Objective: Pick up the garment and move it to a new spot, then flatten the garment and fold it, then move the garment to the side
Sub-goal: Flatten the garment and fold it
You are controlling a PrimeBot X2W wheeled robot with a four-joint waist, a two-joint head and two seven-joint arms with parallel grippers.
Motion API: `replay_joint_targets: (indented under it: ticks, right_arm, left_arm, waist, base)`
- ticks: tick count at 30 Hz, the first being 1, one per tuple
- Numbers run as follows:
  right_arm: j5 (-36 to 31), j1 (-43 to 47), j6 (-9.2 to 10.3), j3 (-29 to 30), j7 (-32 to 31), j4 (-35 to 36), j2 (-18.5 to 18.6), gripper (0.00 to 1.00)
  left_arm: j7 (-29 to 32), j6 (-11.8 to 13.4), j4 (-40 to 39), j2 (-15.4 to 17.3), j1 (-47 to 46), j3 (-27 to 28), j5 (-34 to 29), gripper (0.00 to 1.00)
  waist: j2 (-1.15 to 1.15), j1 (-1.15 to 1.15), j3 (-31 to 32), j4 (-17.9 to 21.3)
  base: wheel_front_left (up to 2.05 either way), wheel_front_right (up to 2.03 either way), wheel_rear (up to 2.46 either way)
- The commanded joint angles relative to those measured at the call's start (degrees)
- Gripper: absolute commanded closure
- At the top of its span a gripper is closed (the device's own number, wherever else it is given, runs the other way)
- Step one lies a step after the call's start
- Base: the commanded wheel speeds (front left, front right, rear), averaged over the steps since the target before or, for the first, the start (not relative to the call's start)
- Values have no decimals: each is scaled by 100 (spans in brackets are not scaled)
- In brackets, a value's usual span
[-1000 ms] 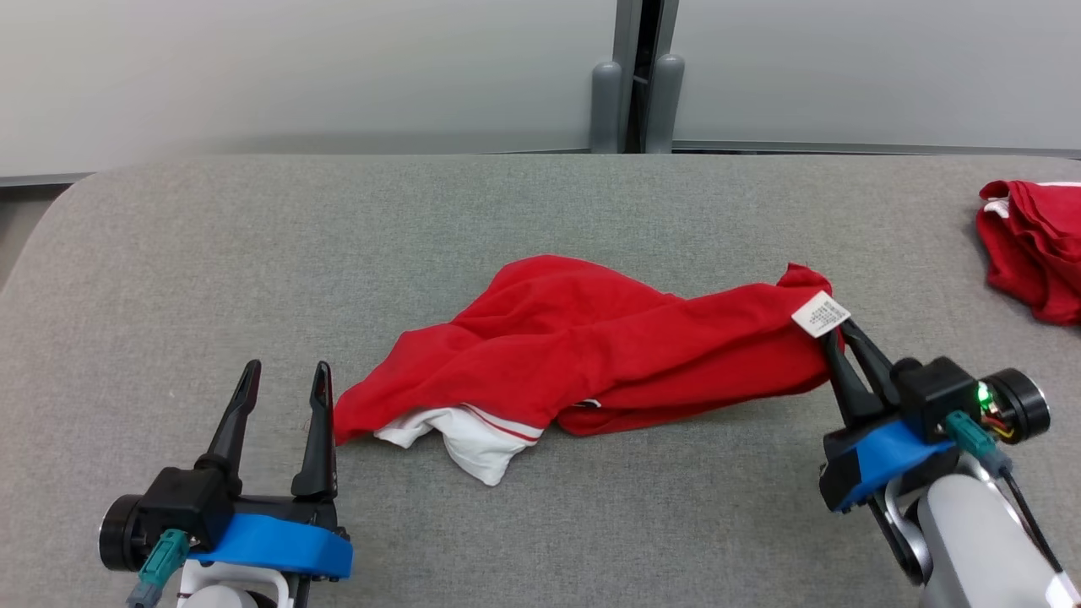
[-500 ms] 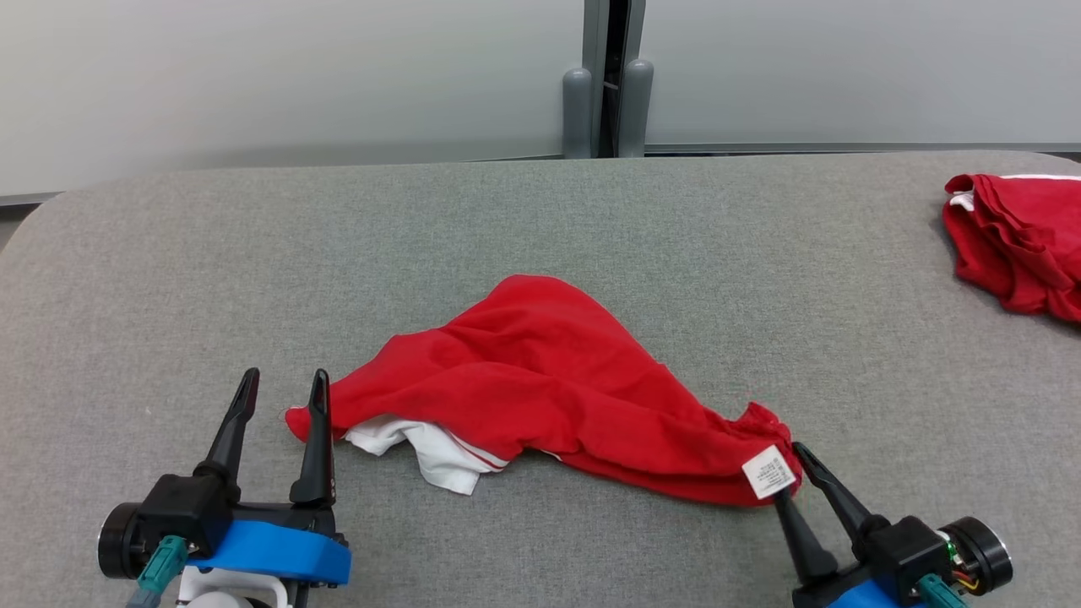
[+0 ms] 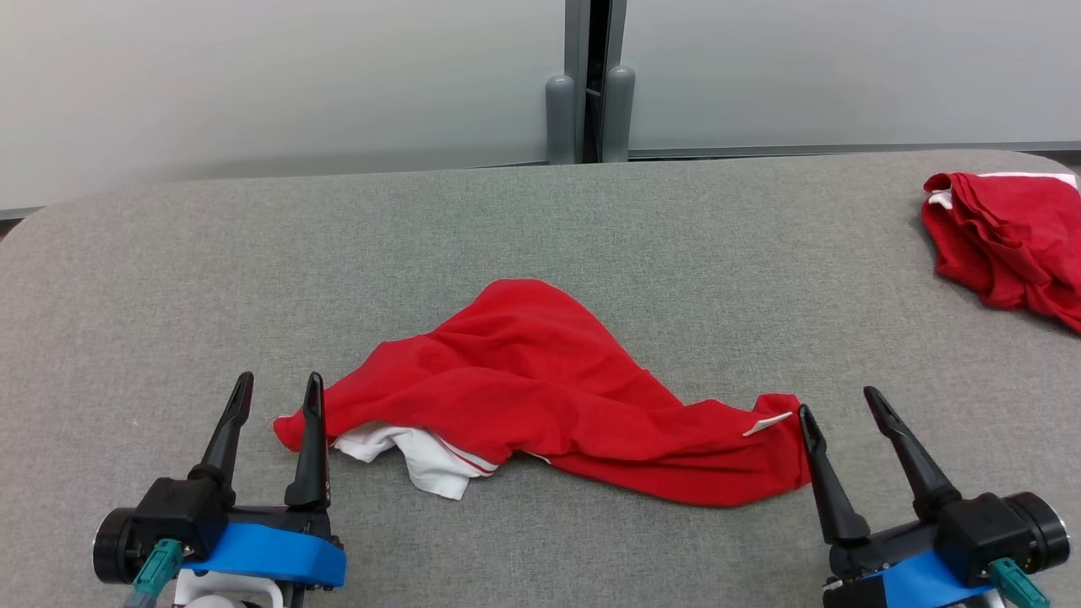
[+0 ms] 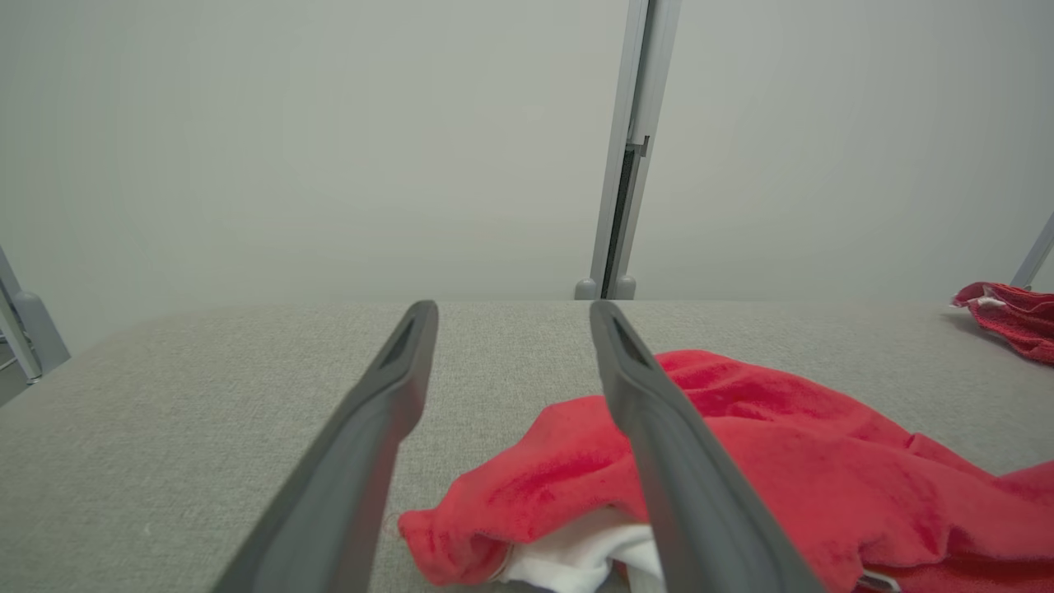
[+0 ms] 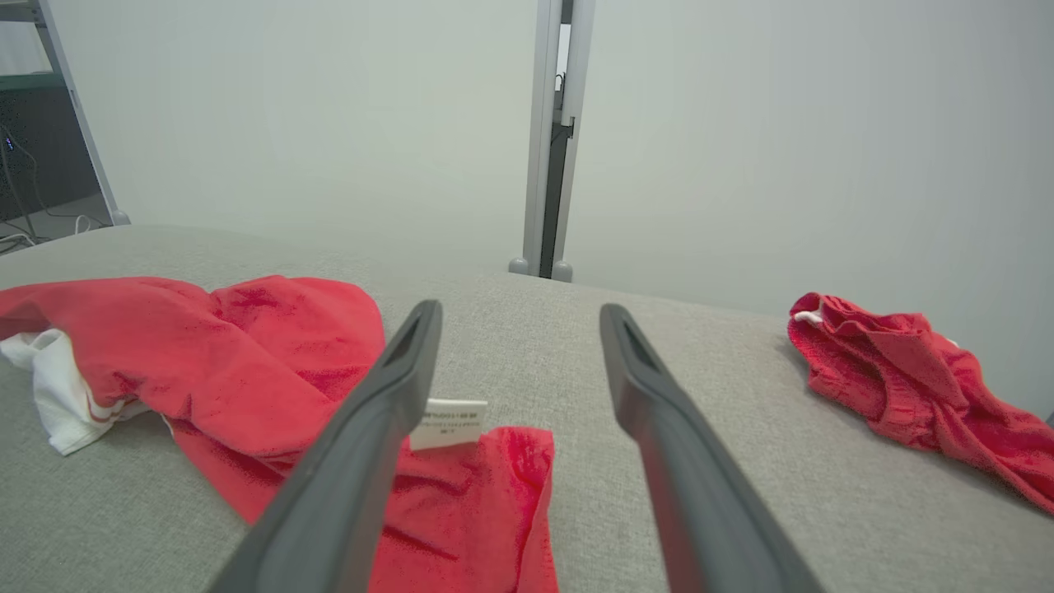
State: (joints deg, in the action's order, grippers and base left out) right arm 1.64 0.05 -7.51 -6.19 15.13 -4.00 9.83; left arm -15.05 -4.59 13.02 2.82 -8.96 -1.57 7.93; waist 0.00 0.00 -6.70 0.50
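Two grippers by the near edge, how do they stand?

Both have their fingers spread wide with nothing held. The left gripper is at the near left and the right gripper at the near right, fingers pointing toward the far edge.

And the garment?

The red garment lies crumpled on the grey tabletop between them, nearer the front edge than the far one. Its left tip is just beside the left gripper's inner finger and its right end just beside the right gripper's inner finger. Whether either one touches the cloth, I cannot tell.

Do the wrist views add anything?

The left wrist view has the inner finger standing in front of the cloth, hiding part of the white piece tucked under the red. The right wrist view shows the face of the white label at the garment's right end. The head view catches it only edge-on.

Anything farther back?

A second red garment is bunched at the far right corner, well apart. Beyond the far edge, two grey posts stand where the pale wall panels meet.
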Motion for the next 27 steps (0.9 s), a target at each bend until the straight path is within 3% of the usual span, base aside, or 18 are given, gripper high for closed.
replay_joint_targets:
  ticks: [1, 9, 27]
  right_arm:
    - [6, -42, 4, 104, 0, 14, -37, 0]
    - [-76, -378, 4, 365, 0, -418, 36, 0]
    - [404, -1374, 4, -457, -512, -2640, 407, 0]
  left_arm:
    - [-16, -7, -1, 19, 66, 34, -17, 0]
    - [-16, -32, -9, 19, 33, 46, -52, 0]
    - [-16, -11, -3, 18, -102, -86, 14, 0]
  waist:
    - [0, 0, 6, 6]
    - [0, 0, 0, 0]
    - [0, 0, -195, -248]
  base:
    - [0, 0, 0]
    - [0, 0, 0]
    - [0, 0, 0]
